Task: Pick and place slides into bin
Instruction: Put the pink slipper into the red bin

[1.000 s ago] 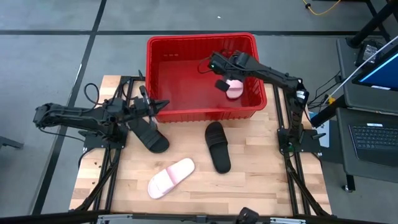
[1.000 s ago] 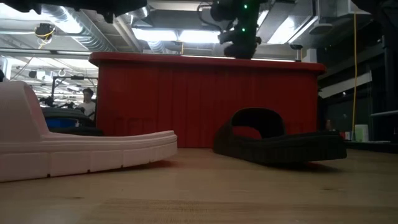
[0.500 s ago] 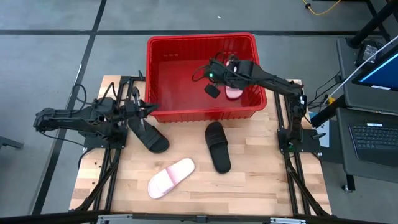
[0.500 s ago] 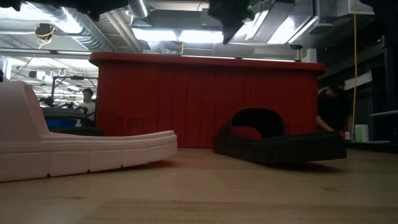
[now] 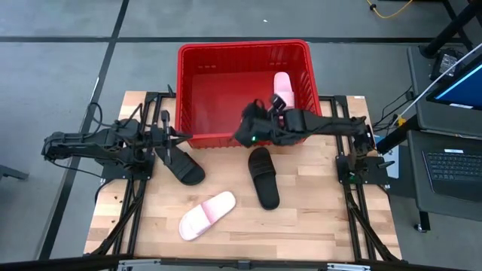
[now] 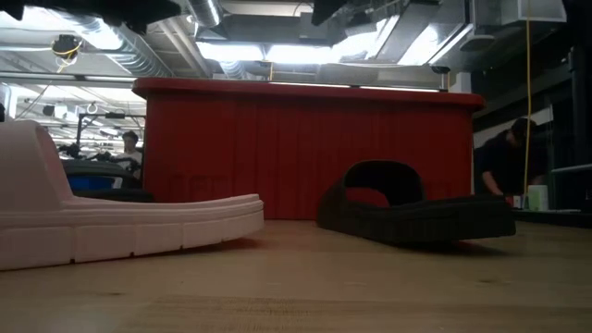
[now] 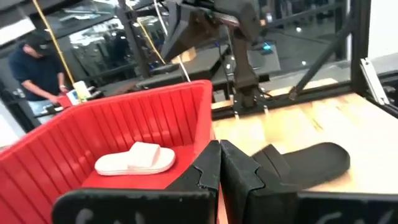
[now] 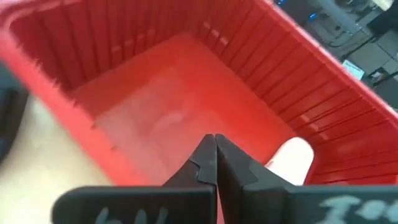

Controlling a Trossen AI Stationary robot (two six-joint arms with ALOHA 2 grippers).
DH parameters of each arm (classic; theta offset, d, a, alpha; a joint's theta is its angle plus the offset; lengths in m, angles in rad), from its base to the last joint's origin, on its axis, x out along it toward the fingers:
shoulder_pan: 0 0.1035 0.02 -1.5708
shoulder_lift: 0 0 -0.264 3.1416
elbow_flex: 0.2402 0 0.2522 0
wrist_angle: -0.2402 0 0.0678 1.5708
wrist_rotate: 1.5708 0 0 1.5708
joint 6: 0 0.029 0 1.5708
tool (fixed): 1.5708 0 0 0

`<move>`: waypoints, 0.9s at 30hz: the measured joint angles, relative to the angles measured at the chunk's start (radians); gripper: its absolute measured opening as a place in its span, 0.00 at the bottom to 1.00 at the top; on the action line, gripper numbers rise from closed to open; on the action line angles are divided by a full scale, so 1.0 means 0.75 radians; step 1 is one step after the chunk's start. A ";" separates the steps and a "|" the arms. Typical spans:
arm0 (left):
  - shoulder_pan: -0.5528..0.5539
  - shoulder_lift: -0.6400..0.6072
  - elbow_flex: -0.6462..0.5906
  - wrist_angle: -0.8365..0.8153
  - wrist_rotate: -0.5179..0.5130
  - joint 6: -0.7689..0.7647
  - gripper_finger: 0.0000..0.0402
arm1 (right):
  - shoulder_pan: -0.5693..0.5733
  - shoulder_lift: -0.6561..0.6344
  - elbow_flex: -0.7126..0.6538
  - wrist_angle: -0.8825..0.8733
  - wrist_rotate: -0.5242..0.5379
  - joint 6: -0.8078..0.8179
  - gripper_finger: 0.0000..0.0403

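Observation:
A pale pink slide [image 5: 283, 89] lies sole down on the floor of the red bin [image 5: 197, 90], by its right wall; it also shows in the left wrist view [image 7: 134, 158]. On the table lie a black slide [image 5: 263, 177] at the middle, another black slide [image 5: 183, 167] at the left and a pink slide [image 5: 207, 214] nearer the front. My right gripper [image 5: 244, 126] hangs shut over the bin's near wall, holding nothing [image 8: 215, 149]. My left gripper [image 5: 187, 136] is shut and level, just left of the bin's near-left corner, above the left black slide.
The bin stands at the table's far edge, its near wall [image 6: 305, 148] tall behind the slides in the low view. Arm frames [image 5: 354, 162] stand at both table sides. People work in the room beyond the table [image 6: 504, 171].
My right gripper has swung from over the bin's right part, above the pink slide, toward the table's left and near edges, and now hangs over the bin's near wall. The pink slide stays in the bin. My left gripper has drawn back a little toward the table's left edge.

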 joint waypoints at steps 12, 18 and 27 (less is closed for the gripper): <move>-0.245 0.207 0.001 0.075 -0.075 0.055 0.00 | 0.253 -0.119 -0.334 -0.031 -0.015 0.203 0.00; -0.473 0.390 0.096 0.104 -0.346 0.092 0.00 | 0.397 -0.330 -0.654 0.208 0.036 0.265 0.00; -0.747 0.694 0.418 -0.284 -0.650 -0.098 0.00 | 0.437 -0.638 -1.165 0.758 0.012 0.125 0.00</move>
